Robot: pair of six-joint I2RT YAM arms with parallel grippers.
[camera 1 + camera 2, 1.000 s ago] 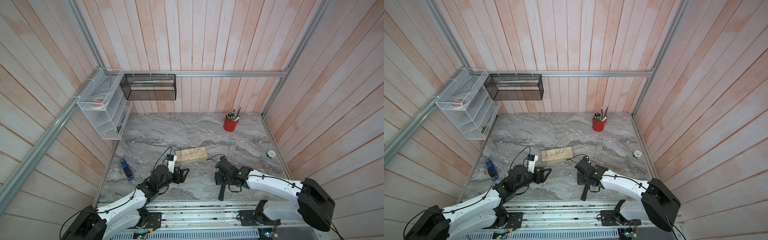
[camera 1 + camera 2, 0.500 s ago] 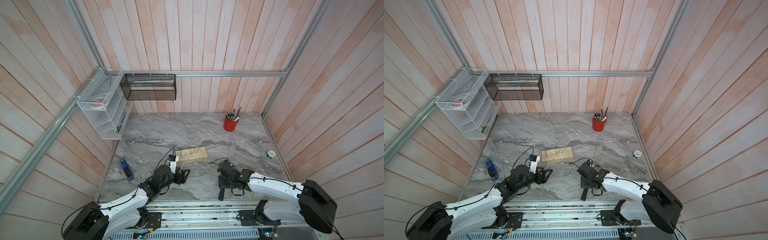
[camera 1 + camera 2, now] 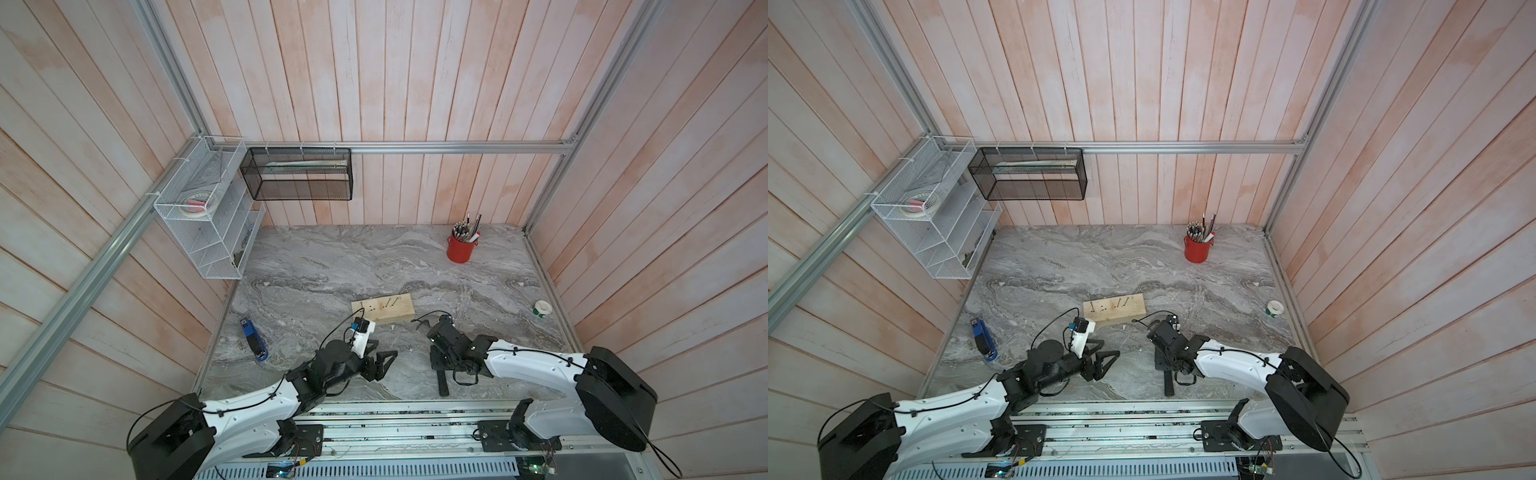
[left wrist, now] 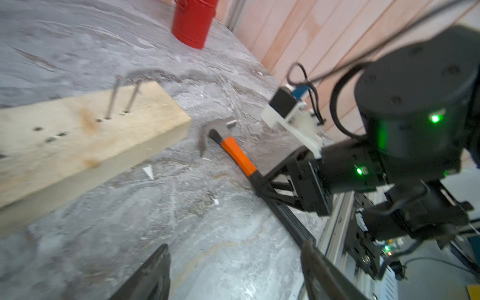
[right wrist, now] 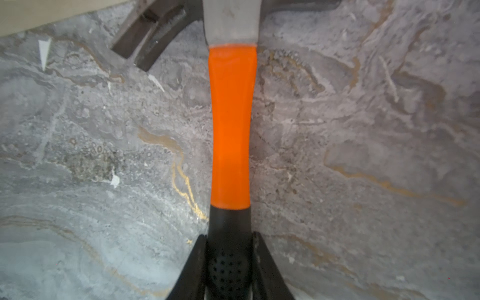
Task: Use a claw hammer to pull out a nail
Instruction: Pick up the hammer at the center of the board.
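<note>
The claw hammer (image 5: 230, 124) lies flat on the marble table, its silver head and curved claw next to the wood block (image 3: 384, 309). My right gripper (image 5: 228, 241) is shut on the black lower handle, one finger pressed on each side. In both top views the handle end (image 3: 441, 382) (image 3: 1168, 384) shows below the right gripper (image 3: 439, 360), and part of the head above it. Two nails (image 4: 111, 101) stand tilted in the block (image 4: 78, 135). My left gripper (image 4: 235, 249) (image 3: 384, 359) hovers open and empty over bare table left of the hammer (image 4: 237, 153).
A red cup of pens (image 3: 460, 249) stands at the back right and a tape roll (image 3: 542, 308) near the right wall. A blue tool (image 3: 253, 338) lies at the left. A white wire rack (image 3: 208, 216) and a black mesh basket (image 3: 301, 174) hang on the walls.
My right gripper's fingers have closed onto the hammer's black handle. The left gripper has shifted a little to the right and stays open.
</note>
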